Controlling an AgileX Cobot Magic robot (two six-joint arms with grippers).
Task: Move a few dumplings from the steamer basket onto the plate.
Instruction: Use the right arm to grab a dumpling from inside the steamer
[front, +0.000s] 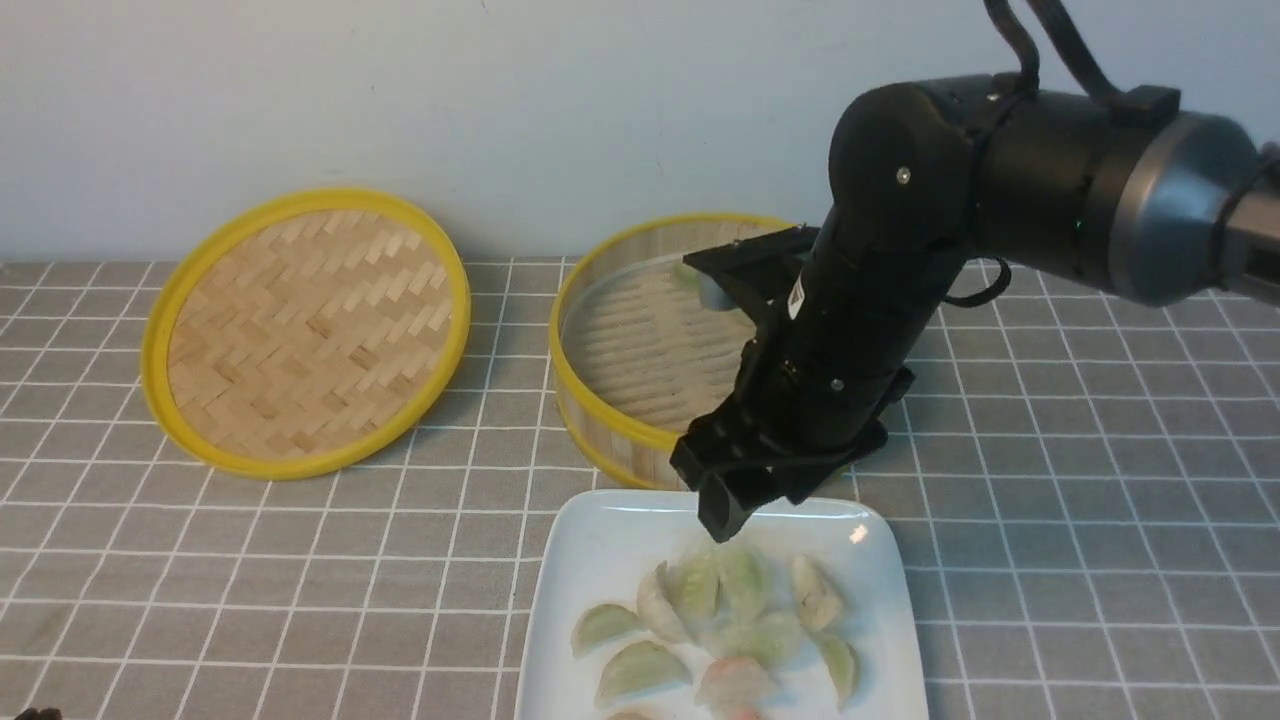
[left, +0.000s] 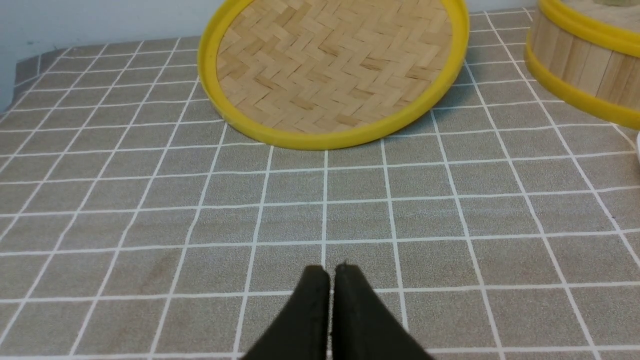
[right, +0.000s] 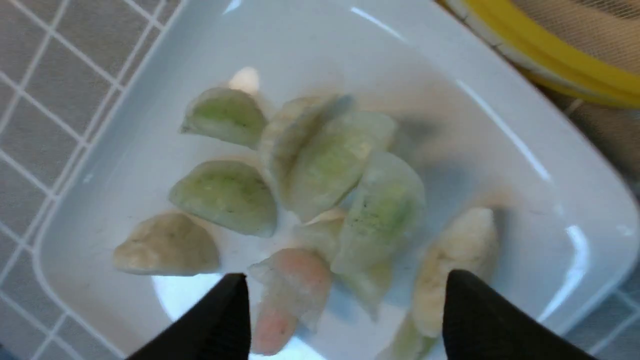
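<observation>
Over grey checked cloth (front: 1050, 500), right gripper (right: 344, 277) hung spread, empty, above dumplings (front: 720, 620) on plate (front: 590, 520), basket (front: 600, 400) just beyond; left gripper (left: 330, 272), closed, lay farther.

Yellow-rimmed woven lid (front: 305, 330) on grey white-gridded tablecloth (front: 1050, 500), pale wall (front: 500, 100) behind.

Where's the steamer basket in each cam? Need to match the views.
Front: basket mid-picture, behind the plate, partly hidden by the right arm.
Left wrist: basket cut off at the picture's edge, beside the lid.
Right wrist: only a strip of the basket's yellow rim, beyond the plate.
Shared landmark: the grid cloth, in all three.
</observation>
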